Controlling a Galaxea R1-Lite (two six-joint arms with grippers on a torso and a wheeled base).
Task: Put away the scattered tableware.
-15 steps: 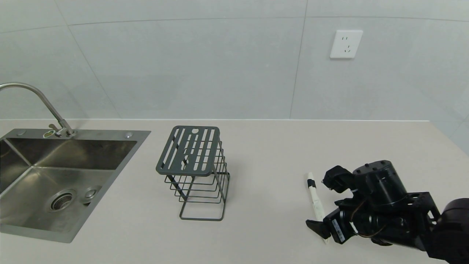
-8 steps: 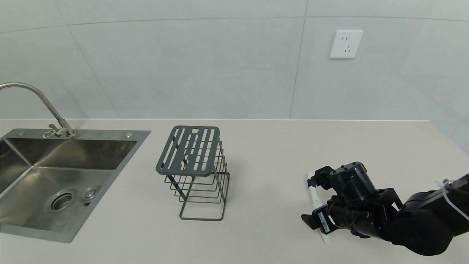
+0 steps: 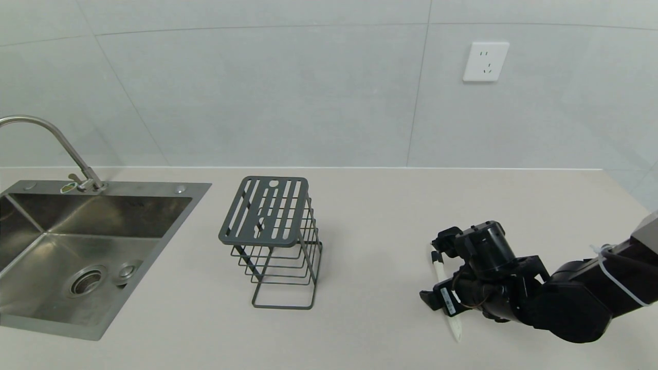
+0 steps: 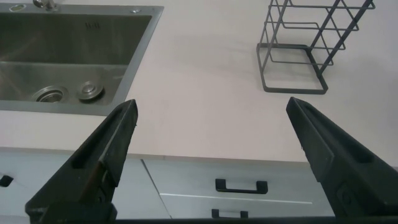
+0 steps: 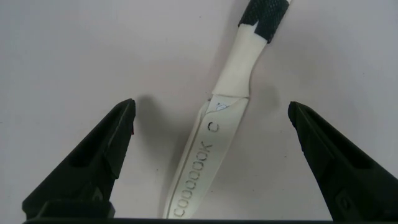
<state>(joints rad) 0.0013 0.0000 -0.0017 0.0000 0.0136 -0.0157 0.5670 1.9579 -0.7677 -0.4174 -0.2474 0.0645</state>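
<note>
Over the last second the right gripper (image 3: 433, 268) has slid away from the front edge of the bench (image 3: 385, 205) and toward its middle, and its arm has stretched out behind it. It now straddles the knife (image 3: 454, 326), which has kept its place.

That gripper is released, with one finger on each side of the knife and neither touching it. In the right wrist view the right gripper (image 5: 211, 168) hangs just above the knife (image 5: 217, 130), over the spot where the white handle meets the blade. The handle carries a black band near its far end. The knife lies flat on the front right part of the bench, with the handle pointing to the back edge and the tip to the front edge.

The left gripper (image 4: 211, 162) is also released, spread wide and holding nothing. It hangs off the front edge of the bench, above the drawer fronts (image 4: 241, 185).

A dark wire rack (image 3: 272, 241) with a slotted top stands upright in the middle of the bench, well apart from the knife. The sink (image 3: 169, 190) is set into the left end of the bench, with a curved tap (image 3: 51, 136) at its back edge. A white socket (image 3: 486, 61) sits on the wall behind.
</note>
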